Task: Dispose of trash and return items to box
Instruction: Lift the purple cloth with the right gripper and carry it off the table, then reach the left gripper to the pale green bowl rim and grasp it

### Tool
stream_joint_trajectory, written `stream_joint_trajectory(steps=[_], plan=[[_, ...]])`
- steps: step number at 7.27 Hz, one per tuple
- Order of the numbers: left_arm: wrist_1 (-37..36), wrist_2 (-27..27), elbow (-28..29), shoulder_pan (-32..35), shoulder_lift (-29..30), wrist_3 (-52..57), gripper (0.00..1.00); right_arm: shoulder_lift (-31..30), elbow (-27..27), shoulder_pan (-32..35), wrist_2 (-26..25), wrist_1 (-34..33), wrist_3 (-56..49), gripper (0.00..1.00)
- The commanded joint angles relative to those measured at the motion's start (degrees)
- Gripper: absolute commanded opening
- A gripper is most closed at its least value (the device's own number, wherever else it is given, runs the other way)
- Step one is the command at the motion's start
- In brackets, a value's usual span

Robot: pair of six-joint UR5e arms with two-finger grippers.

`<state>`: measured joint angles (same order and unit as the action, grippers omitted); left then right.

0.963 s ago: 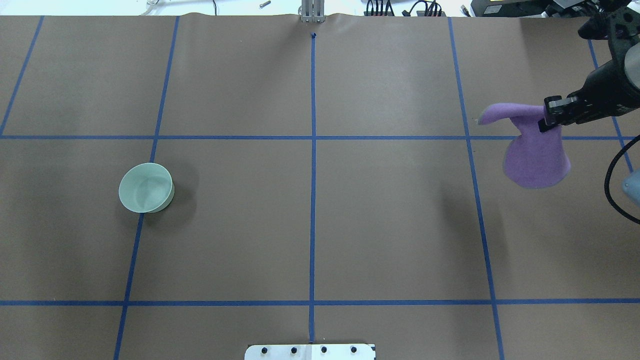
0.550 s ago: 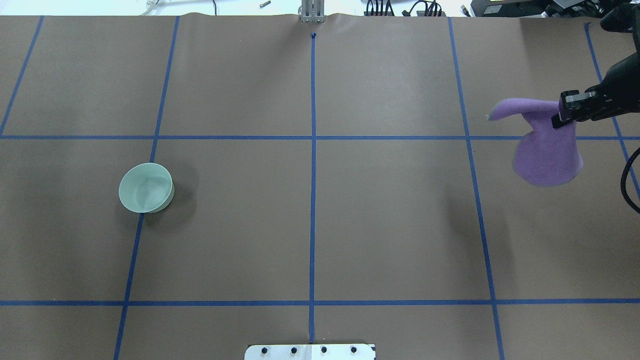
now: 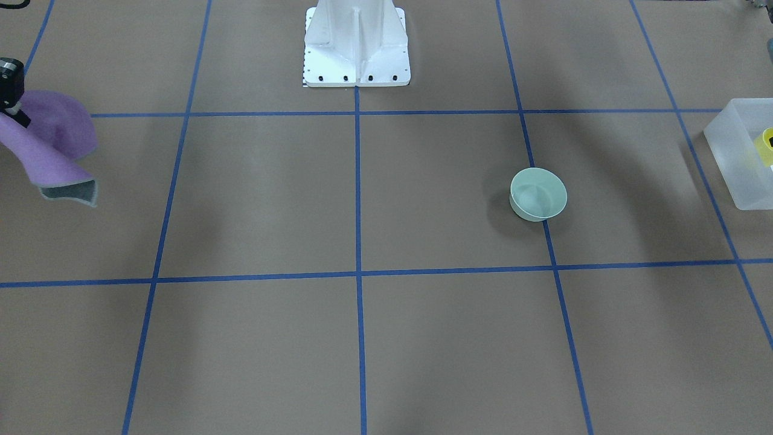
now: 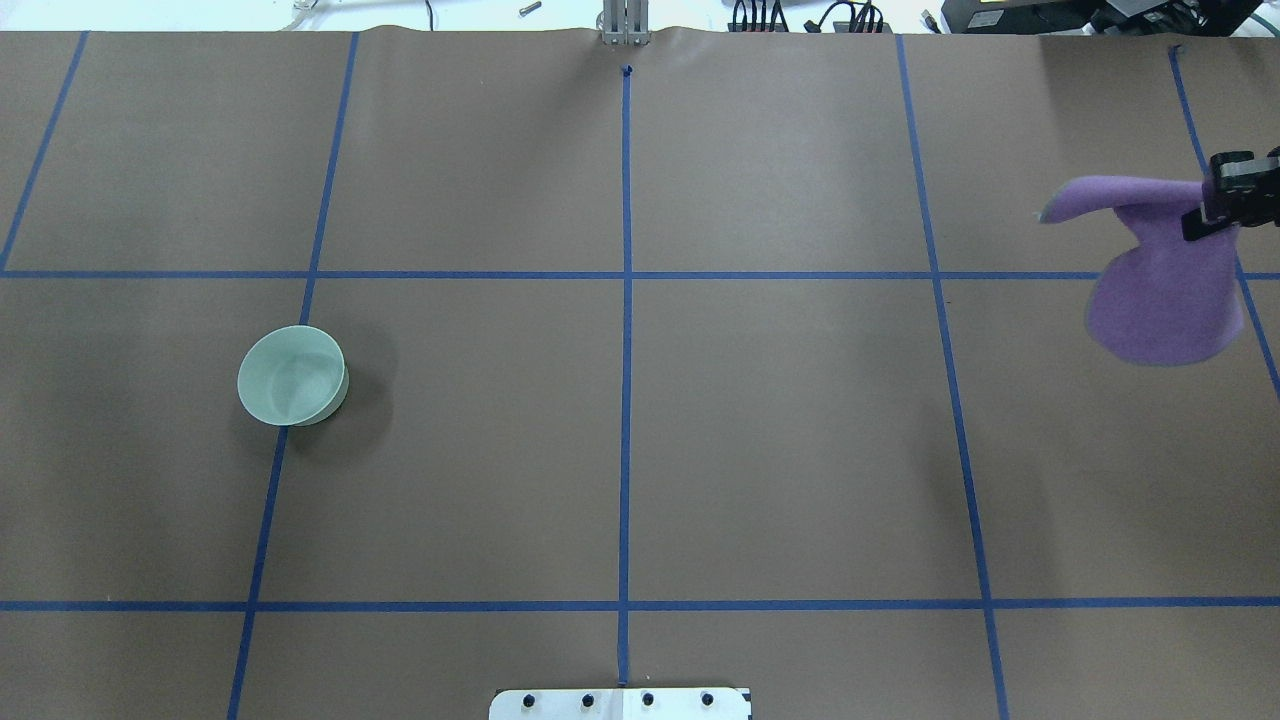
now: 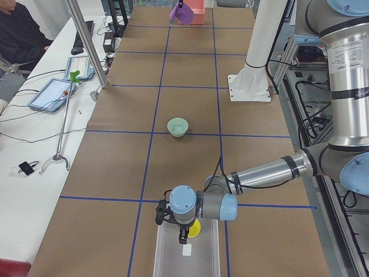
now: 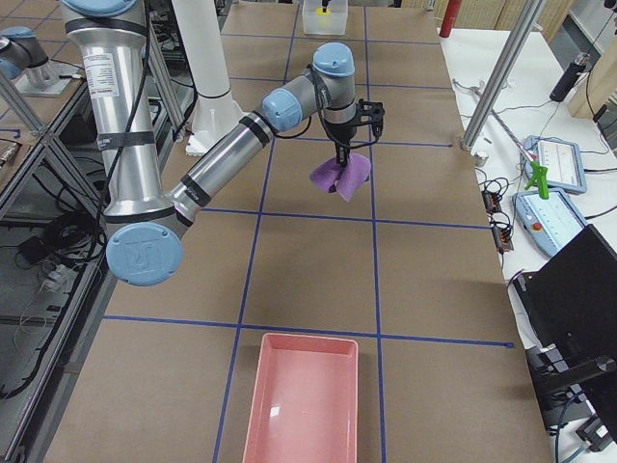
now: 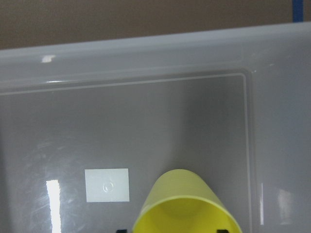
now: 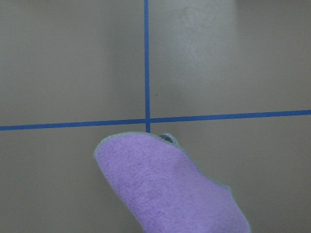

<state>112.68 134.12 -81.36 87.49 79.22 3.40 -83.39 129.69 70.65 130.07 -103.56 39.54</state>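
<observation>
My left gripper point(image 5: 184, 234) hangs inside the frosted white box point(image 5: 164, 254) and is opening over the yellow cup point(image 5: 194, 229). In the left wrist view the cup point(image 7: 184, 204) sits low over the box floor point(image 7: 121, 126). From the front, the box point(image 3: 734, 151) and cup point(image 3: 766, 145) are at the right edge. The mint-green bowl point(image 4: 291, 375) stands upright on the table, far from both grippers. My right gripper point(image 4: 1205, 210) is shut on the purple cloth point(image 4: 1165, 300) and holds it above the table near its right end.
A pink tray point(image 6: 304, 395) lies at the table's right end, beyond the hanging cloth point(image 6: 342, 174). The white robot base point(image 3: 356, 42) stands at the middle of the near edge. Blue tape lines grid the brown table. An operator sits beyond the far edge, toward the right end.
My right gripper has carried the purple cloth further right, toward the table's right end. The bowl has not moved.
</observation>
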Motion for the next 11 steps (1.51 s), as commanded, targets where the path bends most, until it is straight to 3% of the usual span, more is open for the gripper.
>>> stream_joint_trajectory(steps=[1,3,5,7,8,9,11], plan=[[-0.3,-0.1,-5.0,5.5,2.4,-0.7,0.98,-2.6,0.9,4.2,0.0,-1.3,-4.7,0.0],[-8.5,4.1,-15.7,5.9,3.7,-9.1,0.98,-6.0,0.8,7.5,-0.2,-1.3,-10.9,0.0],[-8.5,5.3,-21.8,4.7,5.2,-23.5,0.98,-10.3,0.1,11.8,-0.9,-1.4,-20.9,0.0],[-3.7,8.3,-23.5,-3.2,6.5,-39.6,0.98,-13.5,-0.1,14.7,-1.1,-1.4,-25.9,0.0],[2.2,7.4,-23.1,-9.7,6.7,-50.6,0.98,-14.1,-0.8,15.9,-1.1,-1.4,-28.4,0.0],[6.2,2.0,-22.9,-16.1,8.5,-60.3,0.98,-14.1,-2.4,16.7,-1.4,-1.3,-30.3,0.0],[11.3,-5.3,-21.7,-26.9,10.2,-70.7,0.98,-14.3,-3.1,17.2,-4.2,-1.3,-32.3,0.0]])
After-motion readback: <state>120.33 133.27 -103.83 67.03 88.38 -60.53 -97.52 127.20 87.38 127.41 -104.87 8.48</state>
